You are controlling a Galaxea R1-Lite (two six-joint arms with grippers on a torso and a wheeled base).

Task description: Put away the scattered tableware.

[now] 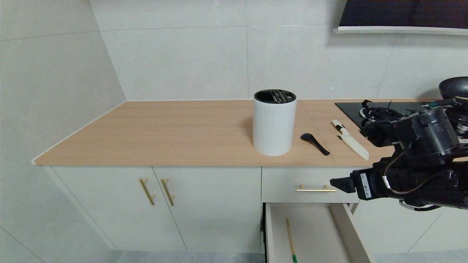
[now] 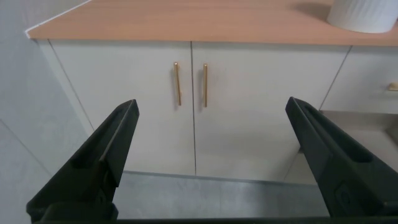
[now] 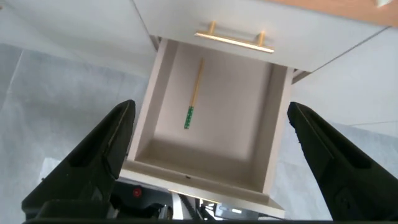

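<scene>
Pale wall tiles back a wooden counter (image 1: 164, 131), and on it we see a white ribbed holder (image 1: 274, 126) with a black slotted top, standing upright. Just to its right lies a black spoon (image 1: 314, 142). Its bowl is nearest the holder and its handle runs diagonally toward the counter's front edge and the right. Near the spoon, farther right, lies a knife (image 1: 350, 140) on much the same diagonal. It has a cream blade and a white handle with a dark mark; the handle points to the wall and the tip to the front edge. Behind it sits a black stove (image 1: 380, 109) with a dark pan (image 1: 455, 86) at the far right.

Below the counter, under a shut drawer with a brass handle (image 1: 316, 189), a lower drawer (image 1: 343, 230) stands pulled out. In it we find chopsticks (image 3: 193, 96), pale wood with green ends. They lie lengthwise, front to back, with the green ends toward the pulled-out front.

Our right gripper (image 3: 208, 168) hangs above this open drawer with its fingers (image 3: 93, 168) wide apart, gripping nothing. In the head view it sits just beside the brass handle. Our left gripper (image 2: 211, 168) is likewise spread wide and empty, facing two cupboard doors (image 2: 249, 106) under the counter's left part.
</scene>
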